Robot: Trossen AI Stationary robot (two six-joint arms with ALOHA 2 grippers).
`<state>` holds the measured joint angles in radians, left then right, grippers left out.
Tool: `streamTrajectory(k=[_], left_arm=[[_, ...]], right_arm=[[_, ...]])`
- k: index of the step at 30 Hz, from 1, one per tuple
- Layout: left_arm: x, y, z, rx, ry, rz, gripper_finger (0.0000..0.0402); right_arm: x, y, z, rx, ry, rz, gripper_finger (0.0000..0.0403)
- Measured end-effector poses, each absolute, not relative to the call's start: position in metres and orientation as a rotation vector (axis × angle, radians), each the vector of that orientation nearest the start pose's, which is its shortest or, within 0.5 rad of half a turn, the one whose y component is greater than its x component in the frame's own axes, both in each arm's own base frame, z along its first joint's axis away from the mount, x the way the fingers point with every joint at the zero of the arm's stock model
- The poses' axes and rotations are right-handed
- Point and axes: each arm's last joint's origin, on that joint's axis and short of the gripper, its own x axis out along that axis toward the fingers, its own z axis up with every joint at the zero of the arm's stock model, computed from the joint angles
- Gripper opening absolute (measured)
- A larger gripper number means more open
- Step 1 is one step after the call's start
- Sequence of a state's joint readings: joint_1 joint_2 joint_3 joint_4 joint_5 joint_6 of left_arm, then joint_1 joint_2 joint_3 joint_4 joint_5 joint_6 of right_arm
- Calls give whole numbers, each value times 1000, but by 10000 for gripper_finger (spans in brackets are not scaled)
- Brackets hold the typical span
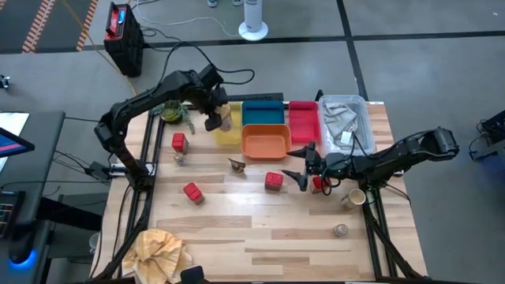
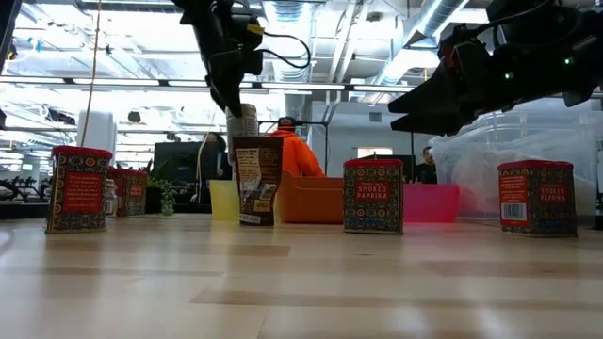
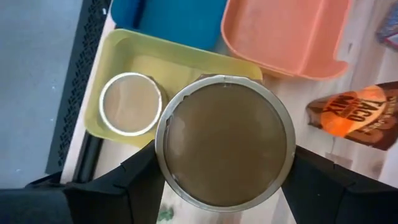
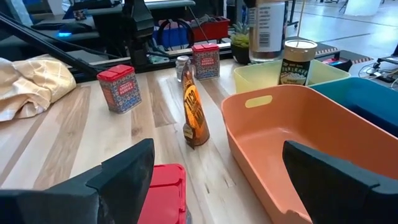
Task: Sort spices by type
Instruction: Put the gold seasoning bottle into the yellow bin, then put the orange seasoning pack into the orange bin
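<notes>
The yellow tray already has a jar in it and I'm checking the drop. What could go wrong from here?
1. The jar held in the left gripper hangs over the yellow tray rim, close to the jar already inside; released here, it could tip or knock that one.
2. The taco mix packet stands close by and might get bumped.

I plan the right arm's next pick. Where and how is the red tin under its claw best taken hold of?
Grip the red tin across two flat opposite side walls, coming straight down from above. It stands upright on the table, lid up, and the right claw is open beside it.
</notes>
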<state>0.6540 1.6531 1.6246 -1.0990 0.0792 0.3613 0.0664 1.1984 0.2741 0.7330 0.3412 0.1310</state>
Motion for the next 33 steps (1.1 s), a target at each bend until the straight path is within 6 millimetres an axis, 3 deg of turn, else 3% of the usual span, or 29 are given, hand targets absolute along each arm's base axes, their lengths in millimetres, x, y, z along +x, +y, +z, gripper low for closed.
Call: streamTrajectory(k=[8, 15, 27, 33], left_arm=[[268, 197, 283, -68, 1189, 312, 260], [273, 191, 263, 21, 1217, 377, 268], [272, 192, 263, 6, 1223, 420, 341], [273, 182, 290, 71, 1145, 452, 340]], right_arm=[[213, 4, 172, 91, 170, -286, 379], [213, 4, 172, 91, 170, -286, 379], [212, 4, 170, 87, 190, -288, 379], [215, 5, 171, 57, 293, -310, 379]])
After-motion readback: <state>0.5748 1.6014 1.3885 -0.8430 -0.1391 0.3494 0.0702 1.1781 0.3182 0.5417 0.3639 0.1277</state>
